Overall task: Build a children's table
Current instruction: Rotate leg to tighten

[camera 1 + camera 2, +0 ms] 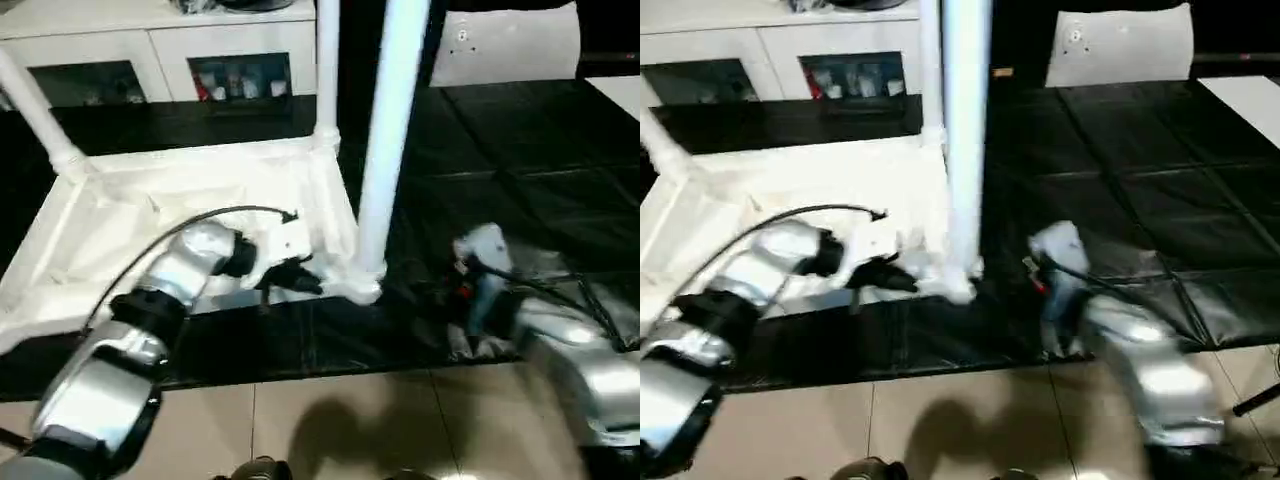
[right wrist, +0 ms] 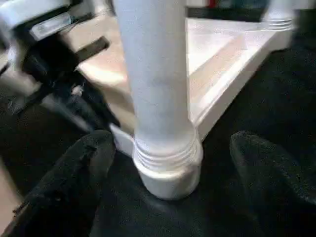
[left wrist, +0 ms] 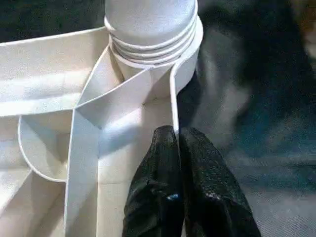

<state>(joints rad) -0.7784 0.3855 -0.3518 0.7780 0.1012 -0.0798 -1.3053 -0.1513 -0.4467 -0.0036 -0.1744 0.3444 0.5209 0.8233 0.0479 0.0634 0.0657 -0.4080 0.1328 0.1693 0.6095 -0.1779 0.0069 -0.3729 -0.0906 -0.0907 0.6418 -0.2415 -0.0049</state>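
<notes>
The children's table lies upside down on a black mat, its white tabletop showing the ribbed underside. Three white legs stand up from corner sockets: far left, far middle and near right. My left gripper is shut on the tabletop's thin raised rim, just beside the near right socket; it also shows in the head view. My right gripper is open to the right of that near leg, pointing toward it but not touching it.
The black mat spreads to the right and far side. A white cabinet stands at the back left, and a white panel leans at the back right. Tiled floor lies nearest me.
</notes>
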